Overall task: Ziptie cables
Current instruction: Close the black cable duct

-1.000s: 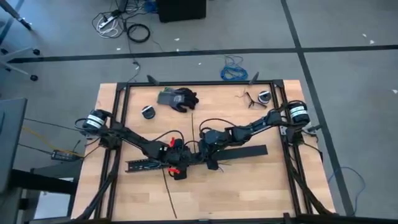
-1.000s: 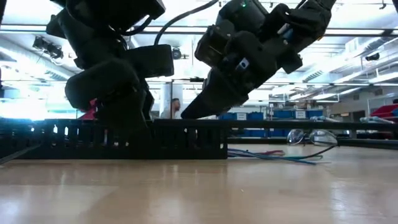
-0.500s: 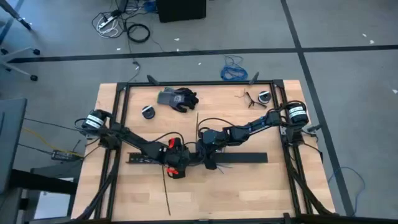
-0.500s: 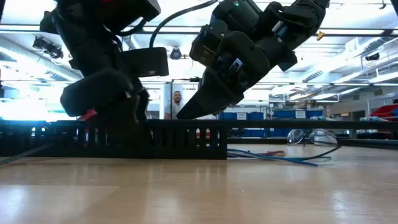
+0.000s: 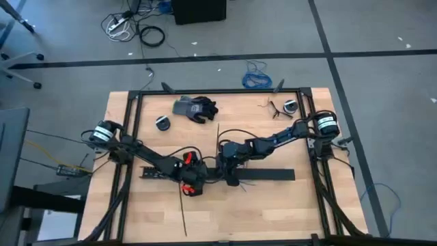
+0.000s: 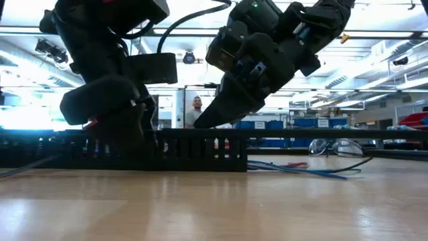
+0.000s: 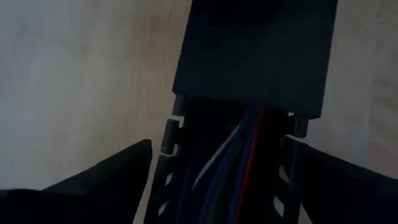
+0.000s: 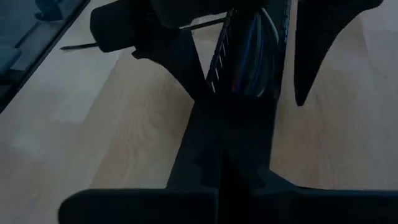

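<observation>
Task stage: early. Cables [image 7: 239,163] lie inside slotted duct [image 6: 194,148] at counter [image 5: 273,212] centre; zipties [image 5: 185,212] lie loose, unused. Left gripper [image 7: 217,186] straddles duct, fingers spread, holding nothing; right gripper at black cover, fingers closed.

One camera looks straight down on the pale wooden table [image 5: 273,198]; another sits level at tabletop height. Both wrist cameras sit close, apparently over the same black slotted duct [image 7: 205,180].

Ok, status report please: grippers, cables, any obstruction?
Left gripper open, astride slotted duct. Right gripper opposite, over black cover. Cables inside duct, partly covered. Ziptie lies loose nearby.
</observation>
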`<control>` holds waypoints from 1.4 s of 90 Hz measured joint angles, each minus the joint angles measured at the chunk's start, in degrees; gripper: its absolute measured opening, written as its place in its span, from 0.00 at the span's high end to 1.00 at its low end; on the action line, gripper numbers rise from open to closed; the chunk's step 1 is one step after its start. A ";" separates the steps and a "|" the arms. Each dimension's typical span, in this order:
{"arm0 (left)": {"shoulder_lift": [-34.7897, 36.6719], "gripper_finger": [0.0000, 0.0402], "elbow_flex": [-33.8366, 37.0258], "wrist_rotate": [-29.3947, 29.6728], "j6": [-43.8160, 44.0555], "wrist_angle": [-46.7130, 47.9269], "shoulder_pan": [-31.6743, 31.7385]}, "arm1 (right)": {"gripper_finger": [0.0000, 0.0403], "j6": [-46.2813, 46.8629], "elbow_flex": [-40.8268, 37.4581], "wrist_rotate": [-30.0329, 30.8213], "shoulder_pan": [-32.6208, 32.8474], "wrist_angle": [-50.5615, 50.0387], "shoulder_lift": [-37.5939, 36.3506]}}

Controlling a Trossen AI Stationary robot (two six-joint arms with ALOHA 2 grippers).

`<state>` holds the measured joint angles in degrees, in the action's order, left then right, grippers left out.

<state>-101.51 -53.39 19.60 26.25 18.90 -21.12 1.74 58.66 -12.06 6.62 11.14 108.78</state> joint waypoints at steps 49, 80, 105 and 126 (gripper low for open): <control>-0.11 0.26 0.07 -0.80 1.43 -0.20 -0.04 | 1.00 -0.31 -0.03 0.63 2.24 -3.73 -4.77; -0.17 0.32 0.17 -0.82 1.44 -1.39 -0.04 | 1.00 -0.78 0.04 5.48 2.57 -5.47 -4.77; -0.20 0.32 0.17 -0.99 1.45 -1.72 -0.04 | 1.00 -1.19 -0.25 8.21 1.07 -6.99 -4.77; -0.22 0.32 0.26 -1.06 1.47 -2.36 -0.04 | 1.00 -0.28 0.02 4.28 0.26 -1.19 0.00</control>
<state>-101.73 -53.12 18.55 27.73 16.54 -21.17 1.47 58.67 -7.79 6.87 9.95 108.78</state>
